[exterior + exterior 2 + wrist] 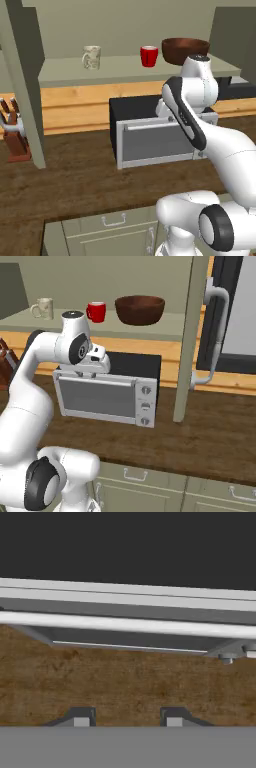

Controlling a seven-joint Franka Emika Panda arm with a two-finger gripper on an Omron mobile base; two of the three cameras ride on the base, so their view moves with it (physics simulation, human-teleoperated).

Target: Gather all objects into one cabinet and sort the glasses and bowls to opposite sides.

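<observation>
On the sage cabinet shelf (pixel 125 72) stand a cream mottled mug (pixel 92 57), a glossy red cup (pixel 149 56) and a wide dark brown bowl (pixel 185 50), left to right. The right base view has the same mug (pixel 43 308), cup (pixel 96 311) and bowl (pixel 140 309). The cabinet's tall door (pixel 192 331) stands open, its curved pale handle (pixel 216 331) facing outward. My gripper (pixel 90 370) hangs below the shelf, pointing down over the front top edge of a toaster oven. In the hand view my gripper (pixel 127 718) is open with nothing between its fingertips (pixel 82 717). The small pale bowl is out of view.
A black and silver toaster oven (pixel 150 140) sits on the wooden counter (pixel 75 175) right under my hand, its white bar handle (pixel 125 623) running across the hand view. A knife block (pixel 15 142) stands at the left beside the other open door (pixel 22 75). Drawer fronts (pixel 150 486) lie below.
</observation>
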